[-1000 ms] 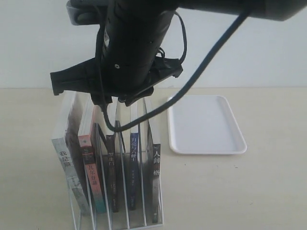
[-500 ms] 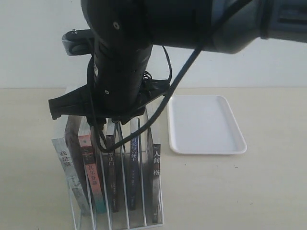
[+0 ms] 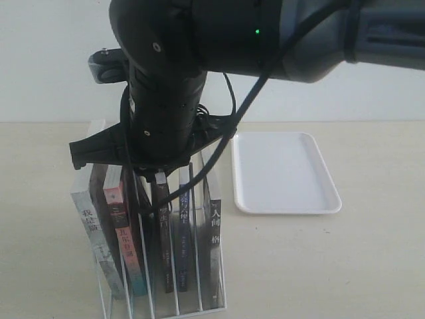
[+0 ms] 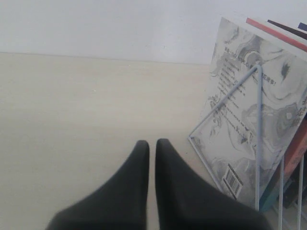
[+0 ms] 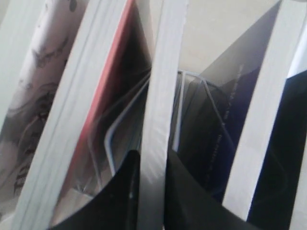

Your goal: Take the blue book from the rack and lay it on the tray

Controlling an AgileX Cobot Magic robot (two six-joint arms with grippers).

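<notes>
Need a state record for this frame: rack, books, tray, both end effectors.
rack: white wire, five books upright
blue book: standing in rack, second from tray side, not gripped
tray: beside rack, nothing on it
right end effector: down among books, closed on top edge of black-spined book, the blue book's neighbour
left end effector: shut, holding nothing, over table beside rack
concern: grip looks to be on the wrong book

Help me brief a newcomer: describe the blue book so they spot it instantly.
Find the white wire rack beside the white tray. The blue book stands second from the rack's tray-side end. Its dark blue spine with white characters sits between one black-spined book and another.
</notes>
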